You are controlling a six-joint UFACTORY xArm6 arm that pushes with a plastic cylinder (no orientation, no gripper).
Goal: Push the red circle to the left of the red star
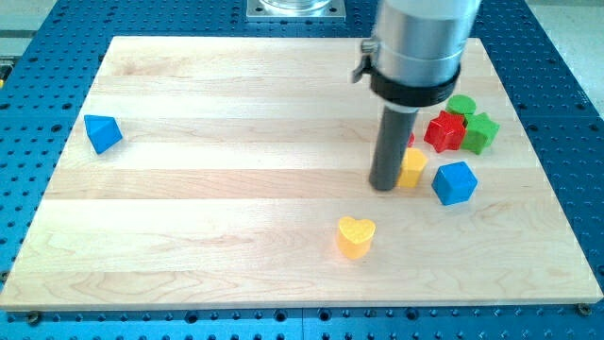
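You see my tip (pixel 385 186) resting on the wooden board (pixel 236 189), right of the middle. I have no claws to open or shut, only a dark rod, and it holds nothing. A yellow block (pixel 412 167) sits just beside my tip on the view's right, so close that you cannot tell if they touch. A tiny bit of red (pixel 410 139) peeks out from behind the rod above the yellow block; you cannot tell if that is the red circle. The red star (pixel 444 130) is a little farther to the view's right. A green round block (pixel 461 105) is just above it and a green block (pixel 481 133) is just to its right. A blue block (pixel 454 182) sits below the red star. A yellow heart (pixel 356 236) lies toward the view's bottom. A blue block (pixel 102 133) sits alone far at the view's left.
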